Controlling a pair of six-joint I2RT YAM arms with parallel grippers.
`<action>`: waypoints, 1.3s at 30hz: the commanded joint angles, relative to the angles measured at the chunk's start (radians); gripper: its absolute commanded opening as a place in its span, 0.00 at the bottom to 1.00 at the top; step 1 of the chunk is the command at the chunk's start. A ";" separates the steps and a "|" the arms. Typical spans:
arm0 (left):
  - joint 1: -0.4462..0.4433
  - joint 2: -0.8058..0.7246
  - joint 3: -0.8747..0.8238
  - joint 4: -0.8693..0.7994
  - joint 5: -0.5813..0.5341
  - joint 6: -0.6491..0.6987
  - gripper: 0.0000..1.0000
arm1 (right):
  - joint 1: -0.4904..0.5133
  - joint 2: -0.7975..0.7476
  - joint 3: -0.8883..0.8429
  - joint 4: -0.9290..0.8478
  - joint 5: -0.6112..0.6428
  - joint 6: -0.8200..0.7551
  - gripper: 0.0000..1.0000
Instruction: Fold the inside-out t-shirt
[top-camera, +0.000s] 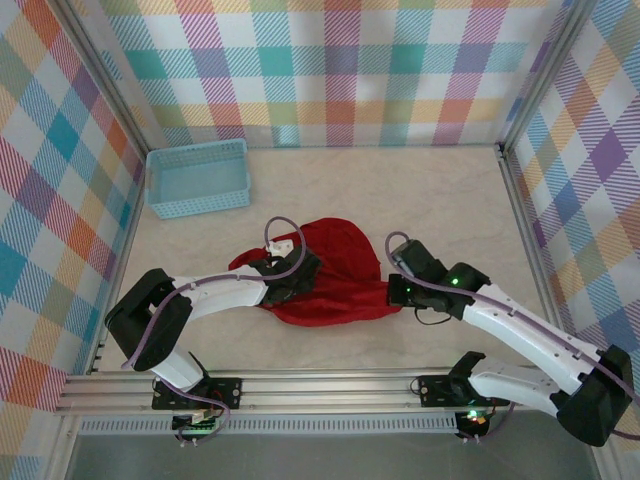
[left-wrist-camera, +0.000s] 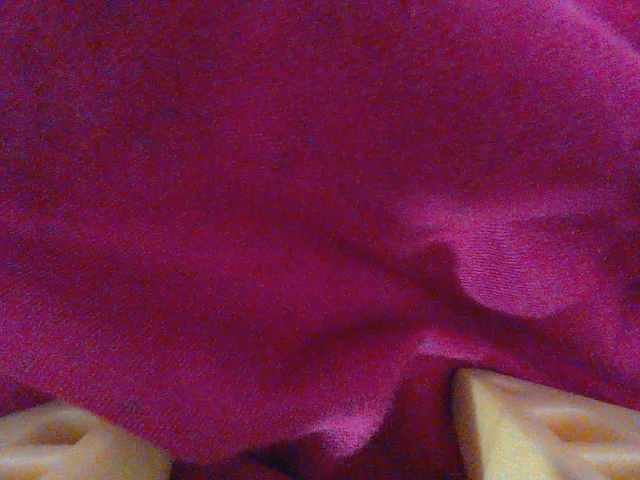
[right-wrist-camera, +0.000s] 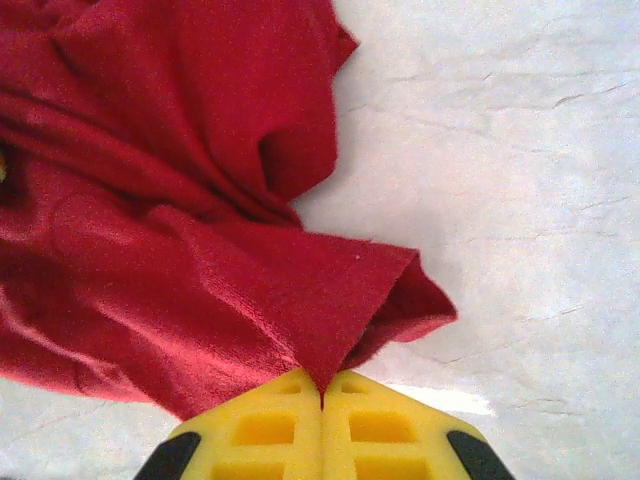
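The inside-out t-shirt (top-camera: 335, 275) is a crumpled red heap in the middle of the table. My left gripper (top-camera: 292, 278) is pressed down into its left part. In the left wrist view its pale fingertips (left-wrist-camera: 540, 430) stand wide apart, so the left gripper (left-wrist-camera: 300, 440) is open, with red cloth (left-wrist-camera: 300, 200) bunched over and between them. My right gripper (top-camera: 400, 291) is at the heap's right edge. Its yellow jaws are shut, so the right gripper (right-wrist-camera: 322, 385) pinches a folded corner of the t-shirt (right-wrist-camera: 200, 260) well above the tabletop.
A light-blue basket (top-camera: 197, 178) stands at the back left, well apart from the shirt. Checked walls close in the left, back and right sides. Bare pale tabletop (right-wrist-camera: 500, 180) lies to the right of the shirt and behind it.
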 joint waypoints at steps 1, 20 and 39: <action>-0.006 -0.018 0.012 -0.032 -0.014 0.018 0.71 | -0.053 0.000 -0.004 -0.020 -0.031 -0.050 0.02; -0.020 -0.264 0.050 -0.039 0.143 0.137 0.83 | -0.525 0.108 0.074 0.082 -0.023 -0.195 0.00; 0.301 -0.388 -0.189 -0.088 0.273 0.149 0.95 | 0.084 0.277 0.077 0.319 -0.124 -0.192 0.72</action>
